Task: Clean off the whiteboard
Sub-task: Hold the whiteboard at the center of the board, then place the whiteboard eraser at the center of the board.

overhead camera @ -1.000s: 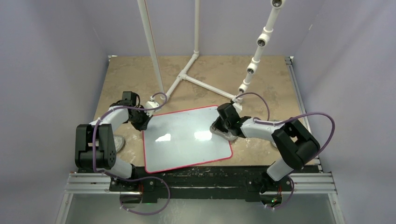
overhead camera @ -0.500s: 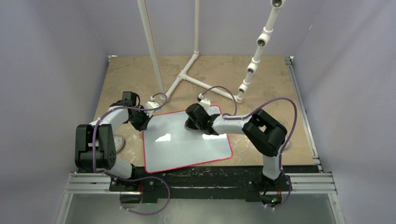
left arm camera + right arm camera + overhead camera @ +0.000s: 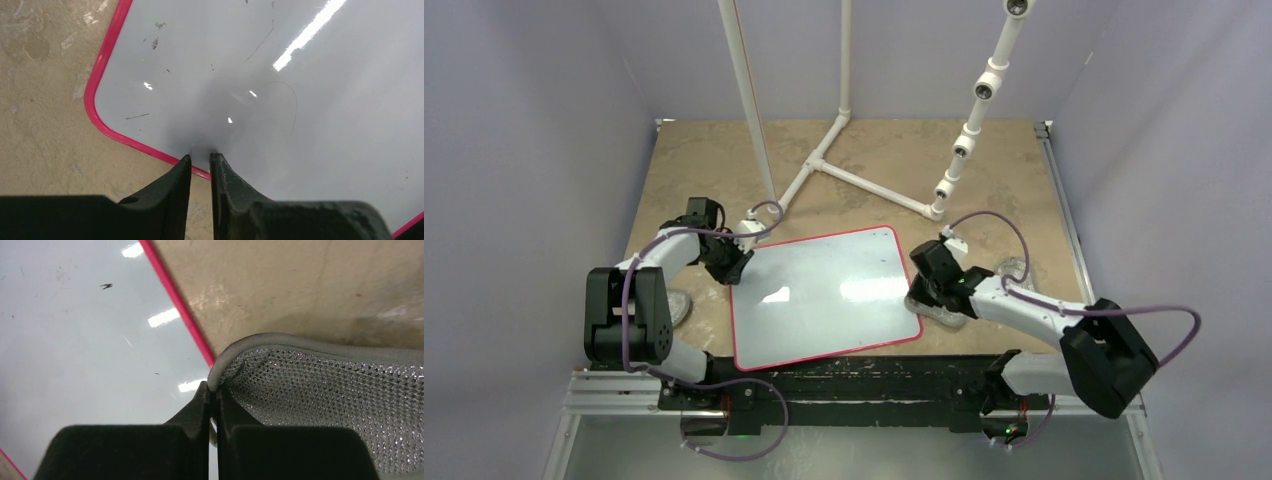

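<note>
Flat glossy white rectangular whiteboard w/ thin red border & rounded corners [image 3: 824,295] lay flat on the tan mottled stone-look tabletop [image 3: 724,160], near-centre, btwn the two arms, turned a bit askew. Its surface carried only small black flecks & a few hairline strokes, one thin curved line in the left wrist view [image 3: 300,125]; too small to read as letters. Bright light glare streaked the gloss. Left tool [image 3: 200,159] sat at the board's far-left corner [image 3: 729,262], matte black fingers nearly together w/ a thin gap, tips at the red edge, nothing seen btwn them. Right tool [image 3: 212,390] was clamped on the rolled rim of a grey-silver glittery mesh pad w/ smooth grey piping [image 3: 325,405]. Pad lay mostly on the tabletop just beside the board's right edge, near the near-right corner [image 3: 936,312], its rim meeting the red border [image 3: 85,340]. White plastic pipe frame w/ socket joints [image 3: 844,170] stood on the far tabletop.
</note>
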Controlling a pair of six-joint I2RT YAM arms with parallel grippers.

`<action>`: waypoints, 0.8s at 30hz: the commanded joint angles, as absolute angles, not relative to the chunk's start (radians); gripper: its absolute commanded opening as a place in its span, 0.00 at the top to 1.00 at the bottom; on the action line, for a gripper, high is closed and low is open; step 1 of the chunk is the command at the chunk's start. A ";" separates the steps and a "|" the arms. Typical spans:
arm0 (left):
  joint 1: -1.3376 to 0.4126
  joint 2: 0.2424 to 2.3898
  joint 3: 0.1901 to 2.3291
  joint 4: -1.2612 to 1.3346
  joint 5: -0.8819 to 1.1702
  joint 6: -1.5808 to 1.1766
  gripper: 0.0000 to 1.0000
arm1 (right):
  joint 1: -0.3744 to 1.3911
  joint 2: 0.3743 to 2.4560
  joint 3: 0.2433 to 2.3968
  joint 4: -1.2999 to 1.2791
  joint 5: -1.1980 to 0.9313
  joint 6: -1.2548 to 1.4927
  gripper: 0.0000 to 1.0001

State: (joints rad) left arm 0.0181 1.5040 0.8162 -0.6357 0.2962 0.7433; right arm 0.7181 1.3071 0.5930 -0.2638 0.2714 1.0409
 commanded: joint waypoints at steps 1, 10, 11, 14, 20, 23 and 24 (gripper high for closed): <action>0.025 1.483 0.824 -0.750 0.250 0.750 0.78 | 0.648 1.222 0.553 -0.352 0.280 0.992 1.00; 0.025 1.256 0.846 -0.804 0.286 0.766 0.71 | 0.628 1.363 0.737 -0.345 0.330 0.934 1.00; 0.025 1.415 0.849 -0.805 0.293 0.763 0.71 | 0.624 1.391 0.770 -0.345 0.343 0.923 1.00; 0.015 1.440 0.853 -0.806 0.304 0.753 0.69 | 0.621 1.483 0.878 -0.361 0.390 0.887 1.00; 0.015 1.415 0.839 -0.808 0.304 0.765 0.68 | 0.618 1.538 0.960 -0.390 0.433 0.878 0.74; 0.014 1.414 0.845 -0.809 0.307 0.763 0.67 | 0.616 1.516 0.934 -0.388 0.438 0.888 0.53; 0.015 1.414 0.849 -0.812 0.313 0.760 0.65 | 0.615 1.506 0.925 -0.389 0.441 0.891 0.47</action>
State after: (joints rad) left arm 0.0189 1.4368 0.8394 -0.7994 0.2817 0.7452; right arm 0.6243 1.5444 0.9329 -0.3660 0.3855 0.8940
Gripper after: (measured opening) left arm 0.324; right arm 0.410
